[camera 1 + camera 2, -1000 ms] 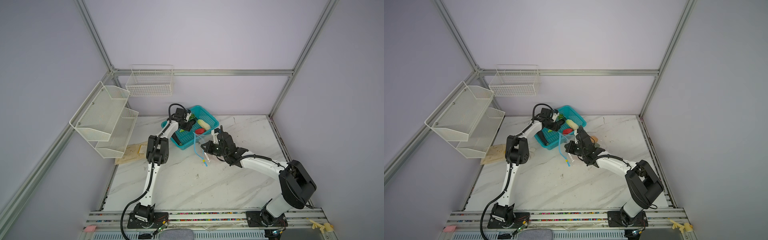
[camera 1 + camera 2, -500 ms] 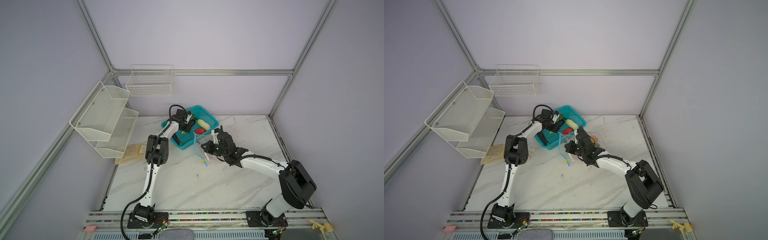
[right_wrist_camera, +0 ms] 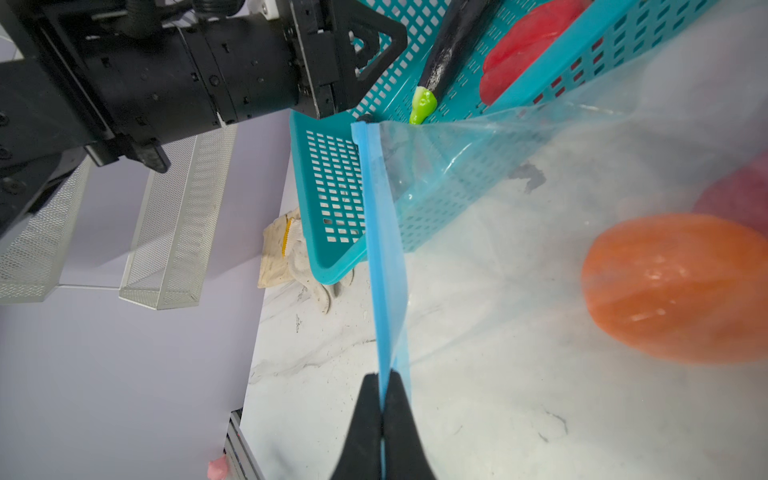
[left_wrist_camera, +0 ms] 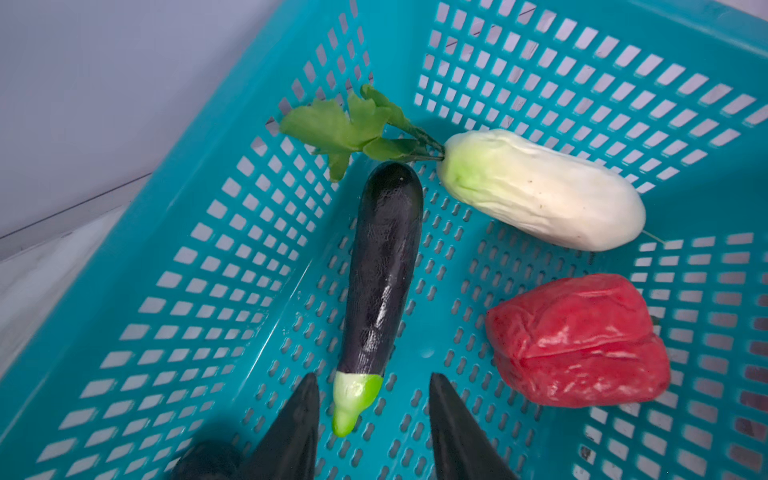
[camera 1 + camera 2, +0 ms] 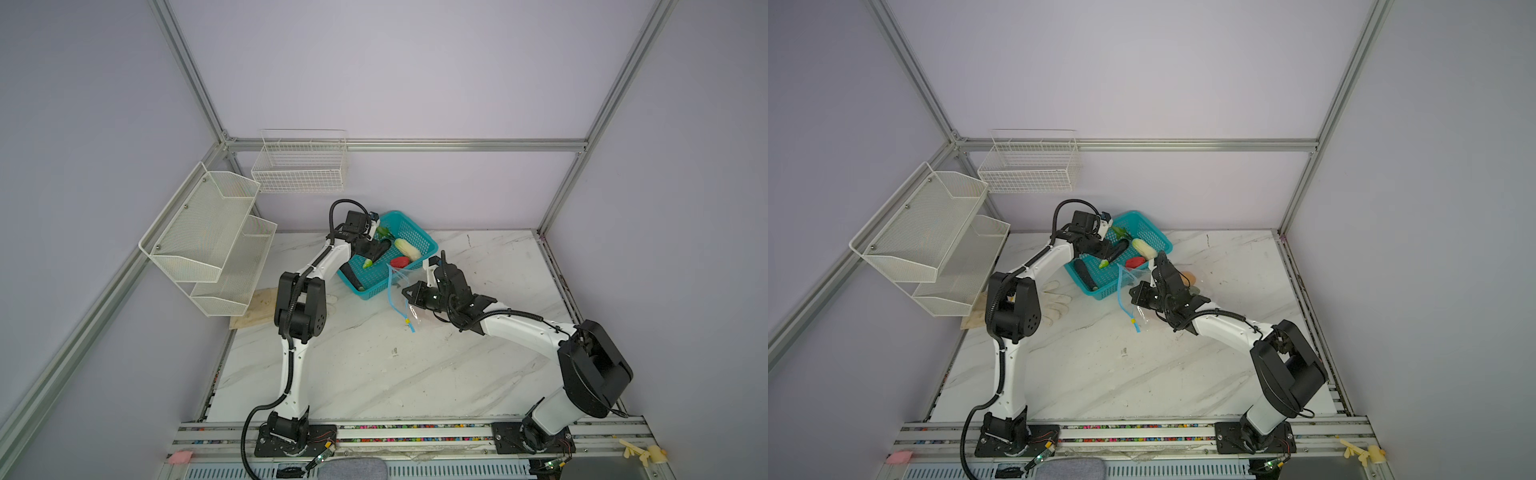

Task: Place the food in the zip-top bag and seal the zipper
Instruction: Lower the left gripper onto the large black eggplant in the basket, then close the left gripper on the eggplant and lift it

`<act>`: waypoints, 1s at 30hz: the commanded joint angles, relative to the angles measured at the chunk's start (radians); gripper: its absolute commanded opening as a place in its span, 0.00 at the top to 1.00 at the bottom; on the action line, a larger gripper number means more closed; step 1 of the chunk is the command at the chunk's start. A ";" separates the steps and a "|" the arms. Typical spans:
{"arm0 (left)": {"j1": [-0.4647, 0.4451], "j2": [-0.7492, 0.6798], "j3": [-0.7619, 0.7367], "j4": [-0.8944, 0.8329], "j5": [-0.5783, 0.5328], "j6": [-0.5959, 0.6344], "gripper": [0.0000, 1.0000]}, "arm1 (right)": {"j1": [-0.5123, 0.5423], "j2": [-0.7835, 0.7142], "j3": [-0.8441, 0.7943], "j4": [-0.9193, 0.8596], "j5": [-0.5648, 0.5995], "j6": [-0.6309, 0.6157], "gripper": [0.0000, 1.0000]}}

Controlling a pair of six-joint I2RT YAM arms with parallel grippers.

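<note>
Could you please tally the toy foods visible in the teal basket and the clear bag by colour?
Dark: 2, glossy dark eggplant and dark long piece, in the teal plastic basket
White: 1, white leafy vegetable, basket
Red: 1, wrinkled red piece, basket
Orange: 1, round orange piece, in the clear plastic bag
Pink: 1, blurred pink piece, bag
Total: 6
</note>
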State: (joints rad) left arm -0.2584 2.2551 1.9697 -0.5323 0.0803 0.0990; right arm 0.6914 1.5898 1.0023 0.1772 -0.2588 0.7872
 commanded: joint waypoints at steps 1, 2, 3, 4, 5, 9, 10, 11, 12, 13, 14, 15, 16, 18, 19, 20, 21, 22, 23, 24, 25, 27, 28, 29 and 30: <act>-0.004 -0.015 -0.016 0.018 0.004 0.051 0.53 | -0.006 -0.016 0.029 0.042 -0.003 -0.013 1.00; -0.003 0.004 0.002 0.011 0.011 0.062 0.50 | -0.006 -0.018 0.029 0.041 -0.003 -0.013 1.00; -0.001 0.021 0.024 0.002 0.016 0.071 0.49 | -0.006 -0.020 0.030 0.041 -0.004 -0.013 1.00; 0.002 0.047 0.055 -0.014 0.024 0.083 0.47 | -0.006 -0.023 0.030 0.039 -0.004 -0.013 1.00; 0.004 0.072 0.086 -0.030 0.033 0.092 0.46 | -0.006 -0.026 0.030 0.038 -0.001 -0.013 1.00; 0.016 0.163 0.211 -0.086 0.072 0.097 0.41 | -0.007 -0.031 0.027 0.034 0.004 -0.008 1.00; 0.018 0.183 0.236 -0.094 0.079 0.097 0.39 | -0.007 -0.031 0.027 0.033 0.004 -0.007 1.00; 0.020 0.201 0.259 -0.100 0.084 0.097 0.37 | -0.007 -0.031 0.028 0.032 0.006 -0.005 1.00; 0.021 0.211 0.273 -0.105 0.084 0.099 0.36 | -0.007 -0.030 0.027 0.031 0.006 -0.004 1.00; 0.021 0.227 0.292 -0.111 0.084 0.101 0.35 | -0.007 -0.028 0.024 0.030 0.007 -0.004 1.00; 0.022 0.240 0.308 -0.118 0.084 0.103 0.35 | -0.007 -0.027 0.024 0.030 0.007 -0.003 1.00; 0.023 0.249 0.317 -0.122 0.083 0.103 0.35 | -0.007 -0.026 0.027 0.030 0.006 -0.002 1.00; 0.023 0.256 0.324 -0.123 0.083 0.105 0.35 | -0.007 -0.022 0.028 0.030 0.004 -0.001 1.00; 0.022 0.259 0.328 -0.124 0.083 0.104 0.38 | -0.007 -0.017 0.028 0.030 0.004 0.001 1.00; 0.022 0.259 0.327 -0.124 0.085 0.103 0.41 | -0.007 -0.015 0.030 0.030 0.004 0.001 1.00; 0.022 0.258 0.324 -0.124 0.086 0.101 0.44 | -0.007 -0.012 0.031 0.030 0.004 0.001 1.00; 0.022 0.255 0.322 -0.123 0.088 0.099 0.47 | -0.007 -0.009 0.033 0.030 0.003 0.001 1.00; 0.022 0.251 0.319 -0.124 0.088 0.098 0.50 | -0.007 -0.007 0.034 0.030 0.003 0.001 1.00; 0.022 0.246 0.317 -0.123 0.088 0.096 0.53 | -0.007 -0.004 0.036 0.030 0.001 0.001 1.00; 0.023 0.243 0.315 -0.122 0.088 0.096 0.55 | -0.008 -0.001 0.036 0.031 0.001 0.001 1.00; 0.023 0.237 0.310 -0.123 0.087 0.095 0.58 | -0.007 0.001 0.036 0.031 0.000 0.001 1.00; 0.022 0.221 0.297 -0.119 0.084 0.093 0.61 | -0.007 0.004 0.040 0.031 0.000 0.000 1.00; 0.022 0.209 0.287 -0.116 0.082 0.093 0.62 | -0.007 0.004 0.040 0.033 0.001 0.000 1.00; 0.023 0.199 0.274 -0.111 0.080 0.091 0.63 | -0.008 0.004 0.040 0.033 0.001 -0.001 1.00; 0.022 0.189 0.265 -0.109 0.078 0.091 0.63 | -0.007 0.004 0.039 0.033 0.001 -0.001 1.00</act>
State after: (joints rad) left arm -0.2424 2.5168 2.2093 -0.6533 0.1493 0.1768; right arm 0.6895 1.5898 1.0084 0.1783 -0.2588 0.7807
